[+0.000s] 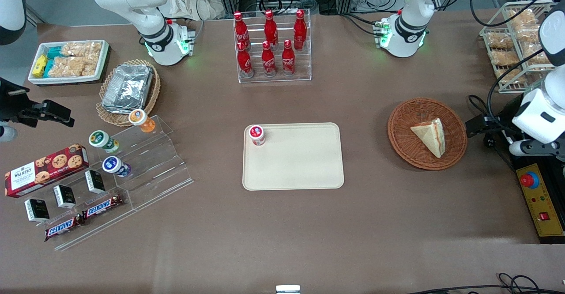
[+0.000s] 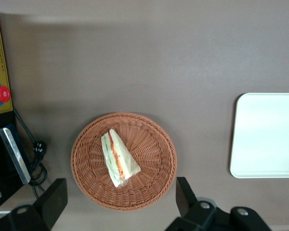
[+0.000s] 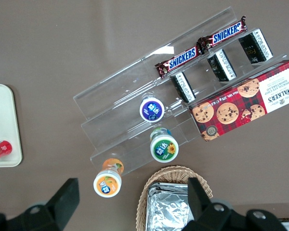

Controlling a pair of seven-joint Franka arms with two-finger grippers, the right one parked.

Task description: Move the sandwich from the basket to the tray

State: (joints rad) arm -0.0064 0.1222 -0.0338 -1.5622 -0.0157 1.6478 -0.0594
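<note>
The sandwich [image 1: 430, 135], a pale wedge with an orange-red stripe, lies in the round reddish-brown basket [image 1: 404, 141] toward the working arm's end of the table. In the left wrist view the sandwich [image 2: 118, 159] rests near the middle of the basket [image 2: 154, 178]. My left gripper [image 1: 483, 133] hovers beside the basket, above the table. Seen from the wrist, the gripper [image 2: 120, 202] is open, and its dark fingers [image 2: 55, 199] stand wide apart with nothing between them. The beige tray [image 1: 300, 166] lies flat mid-table; its rim [image 2: 233, 139] also shows.
A small red-capped bottle [image 1: 257, 135] stands on the tray's corner. A rack of red cola bottles [image 1: 271, 44] stands farther from the front camera. A yellow control box with a red button [image 1: 536, 197] and cables [image 1: 494, 122] lie beside the basket. A wire rack of snacks [image 1: 514, 42] stands nearby.
</note>
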